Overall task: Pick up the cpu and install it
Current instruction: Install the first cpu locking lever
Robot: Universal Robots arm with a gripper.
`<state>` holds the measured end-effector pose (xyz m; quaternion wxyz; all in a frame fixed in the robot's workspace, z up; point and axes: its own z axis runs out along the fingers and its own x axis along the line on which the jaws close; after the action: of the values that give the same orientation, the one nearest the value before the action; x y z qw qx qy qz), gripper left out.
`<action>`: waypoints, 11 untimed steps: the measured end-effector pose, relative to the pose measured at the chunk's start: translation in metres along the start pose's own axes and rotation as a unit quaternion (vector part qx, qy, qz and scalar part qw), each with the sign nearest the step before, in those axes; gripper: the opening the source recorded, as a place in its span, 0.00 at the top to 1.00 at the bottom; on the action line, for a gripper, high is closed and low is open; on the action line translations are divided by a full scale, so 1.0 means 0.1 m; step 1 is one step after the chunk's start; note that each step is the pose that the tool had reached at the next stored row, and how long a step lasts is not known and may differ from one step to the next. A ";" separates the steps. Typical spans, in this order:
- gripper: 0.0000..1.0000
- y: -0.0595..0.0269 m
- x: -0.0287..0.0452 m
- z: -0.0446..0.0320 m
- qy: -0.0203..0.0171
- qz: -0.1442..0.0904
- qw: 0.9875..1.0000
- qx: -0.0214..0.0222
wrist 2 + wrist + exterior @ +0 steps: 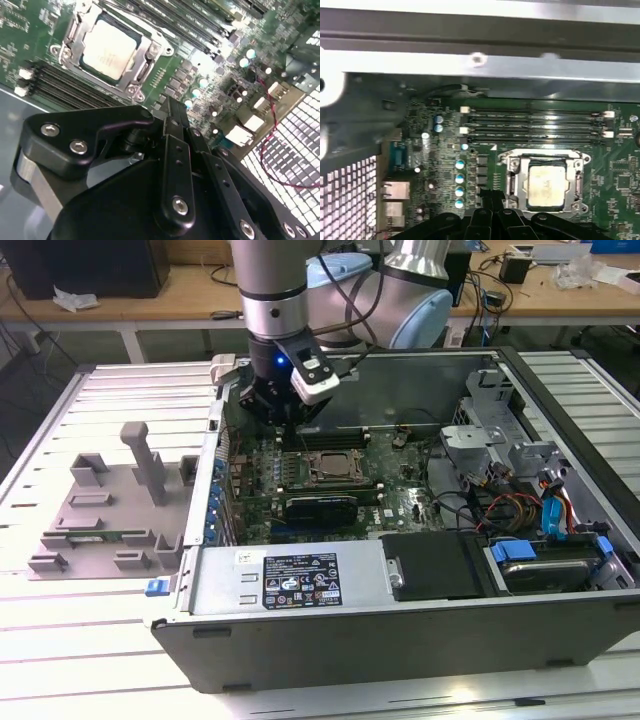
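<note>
While the arm hangs over the open computer case (400,620), the exterior view shows the gripper (285,405) inside the case, above the green motherboard (400,490) and just beside the socket (335,468) toward the exterior view's left. The cpu (336,469) lies flat within the socket's square metal frame. The case's rear wall stands directly behind the gripper. One grey plastic fixture (110,510) with upright posts rests on the slatted table (60,660) at the exterior view's left, close beside the case. One black drive bay (435,565) and a bundle of red, blue and orange cables (520,505) occupy the case at the exterior view's right.

In the second wrist view, the black, bolted gripper body fills the foreground; the fingers meet at a narrow tip (170,112) with no gap and nothing between them. The cpu (107,50), a flat square with a matte silver-grey top, sits in the socket (145,65), apart from the fingertip.

In the first wrist view, the cpu (547,186) sits seated in its frame, and four long dark memory slots (535,127) run parallel beside the socket. Four round blue-topped capacitors (460,183) stand in one column near the fingertips (492,200).
</note>
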<state>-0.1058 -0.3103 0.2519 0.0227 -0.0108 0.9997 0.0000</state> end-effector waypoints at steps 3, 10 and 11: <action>0.89 0.001 0.020 0.000 -0.001 0.001 1.000 -0.022; 0.89 0.002 0.086 -0.003 -0.002 0.002 0.999 -0.049; 0.89 0.002 0.090 -0.003 -0.002 0.003 0.999 -0.054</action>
<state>-0.1148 -0.3103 0.2517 0.0245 -0.0095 0.9982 0.0539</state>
